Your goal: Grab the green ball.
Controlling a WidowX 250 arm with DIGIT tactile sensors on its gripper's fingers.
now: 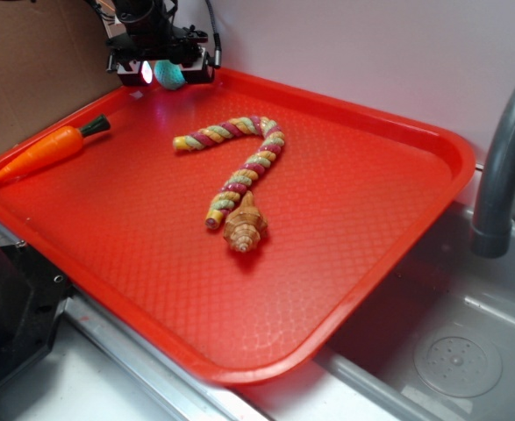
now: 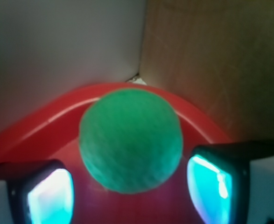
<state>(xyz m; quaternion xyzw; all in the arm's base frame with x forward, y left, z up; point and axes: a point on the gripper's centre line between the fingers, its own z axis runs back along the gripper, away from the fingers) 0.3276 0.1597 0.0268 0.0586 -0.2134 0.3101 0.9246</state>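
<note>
The green ball [image 2: 130, 140] [image 1: 168, 74] is a teal, knitted round ball lying on the red tray [image 1: 354, 202] in its far left corner. My gripper [image 1: 165, 72] [image 2: 129, 196] is low over that corner and stands open. In the wrist view the ball fills the middle, just ahead of the gap between the two glowing pads [image 2: 50, 196]. Neither pad touches the ball. The tray's curved rim [image 2: 57, 116] runs right behind it.
On the tray lie an orange toy carrot [image 1: 51, 147] at the left, a twisted multicoloured rope [image 1: 239, 162] in the middle and a tan shell-like toy [image 1: 245, 225] at its near end. A grey faucet [image 1: 503, 167] and sink [image 1: 454, 351] are at the right. Brown cardboard [image 1: 29, 61] stands behind.
</note>
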